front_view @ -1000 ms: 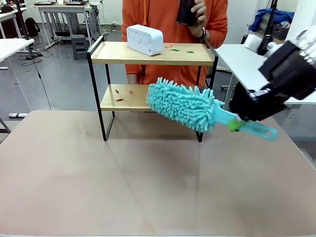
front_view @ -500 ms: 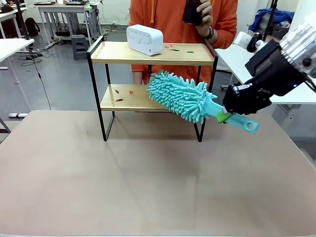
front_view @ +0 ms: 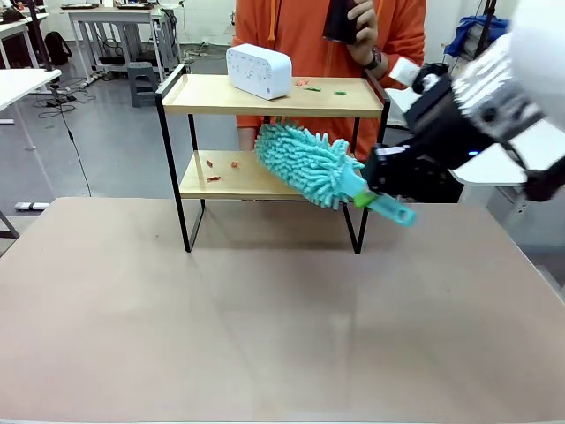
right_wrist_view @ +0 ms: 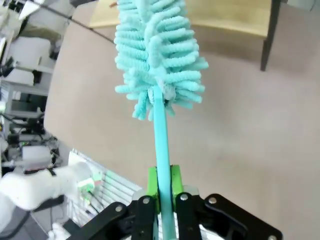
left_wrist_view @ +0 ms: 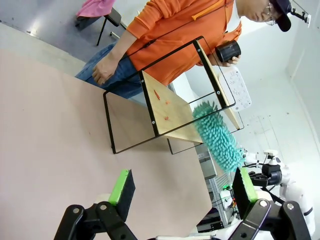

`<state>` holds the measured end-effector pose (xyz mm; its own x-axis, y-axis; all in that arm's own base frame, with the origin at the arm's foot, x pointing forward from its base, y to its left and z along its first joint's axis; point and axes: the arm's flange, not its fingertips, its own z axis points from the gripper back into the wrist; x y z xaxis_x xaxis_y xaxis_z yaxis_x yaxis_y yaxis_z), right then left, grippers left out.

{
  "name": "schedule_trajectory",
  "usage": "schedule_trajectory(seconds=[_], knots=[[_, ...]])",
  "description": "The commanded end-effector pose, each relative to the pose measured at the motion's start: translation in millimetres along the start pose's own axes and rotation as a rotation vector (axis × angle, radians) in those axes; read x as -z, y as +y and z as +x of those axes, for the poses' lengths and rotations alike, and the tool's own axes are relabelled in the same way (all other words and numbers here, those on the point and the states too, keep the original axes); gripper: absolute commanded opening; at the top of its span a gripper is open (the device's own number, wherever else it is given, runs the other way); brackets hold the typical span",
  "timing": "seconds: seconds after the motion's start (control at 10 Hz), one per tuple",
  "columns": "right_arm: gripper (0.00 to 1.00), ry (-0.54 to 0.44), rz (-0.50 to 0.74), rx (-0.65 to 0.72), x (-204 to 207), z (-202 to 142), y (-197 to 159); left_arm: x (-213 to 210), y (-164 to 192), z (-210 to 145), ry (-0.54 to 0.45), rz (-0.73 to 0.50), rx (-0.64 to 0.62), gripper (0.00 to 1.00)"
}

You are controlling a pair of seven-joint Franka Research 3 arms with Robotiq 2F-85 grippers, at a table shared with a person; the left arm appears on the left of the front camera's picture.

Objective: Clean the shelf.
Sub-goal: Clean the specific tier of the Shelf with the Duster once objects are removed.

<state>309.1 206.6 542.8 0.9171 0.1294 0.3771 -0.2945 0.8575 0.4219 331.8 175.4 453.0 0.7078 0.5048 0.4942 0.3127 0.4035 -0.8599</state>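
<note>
A pinkish-brown bench (front_view: 265,336) fills the lower half of the front view. Behind it lie a grey floor (front_view: 115,150) and white tables (front_view: 22,84) at the upper left. A person (front_view: 305,35) in an orange top stands at the far side, one hand (front_view: 364,35) holding a black cup (front_view: 340,19) at the top edge.

The shelf (front_view: 201,95) stands on the far half of the bench, centre-left of the frame. A white box (front_view: 258,71) sits on its top board, with red and green scraps (front_view: 315,87) to its right. More red scraps (front_view: 212,168) lie on the lower board.

The right fingers (right_wrist_view: 176,179), at the bottom middle of the right wrist view, are clamped on the handle of a teal fluffy duster (front_view: 305,163). In the front view they sit just right of the shelf's right front leg. The duster head slants up and left into the gap between the two boards. I cannot tell whether it touches the lower board.

The left fingers (left_wrist_view: 121,189) stand wide apart with nothing between them, low in the left wrist view. They are above bare bench, well apart from the shelf, which is in the upper middle of that frame.

The marks on the white box's face are too small to read.
</note>
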Motion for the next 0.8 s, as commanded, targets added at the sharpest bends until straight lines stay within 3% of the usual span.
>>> schedule_trajectory(seconds=[0.0,0.2,0.7], knots=[[0.12,-0.107,-0.034,0.102,34.6,30.9,24.6,1.5,-0.2,-0.8,-0.019,-0.021,0.022,1.0],[0.12,-0.173,-0.064,0.172,67.0,41.7,41.5,1.5,-0.2,-0.8,-0.019,-0.021,0.022,1.0],[0.12,-0.177,-0.093,0.261,115.2,43.0,61.3,1.5,-0.2,-0.8,-0.019,-0.021,0.022,1.0]])
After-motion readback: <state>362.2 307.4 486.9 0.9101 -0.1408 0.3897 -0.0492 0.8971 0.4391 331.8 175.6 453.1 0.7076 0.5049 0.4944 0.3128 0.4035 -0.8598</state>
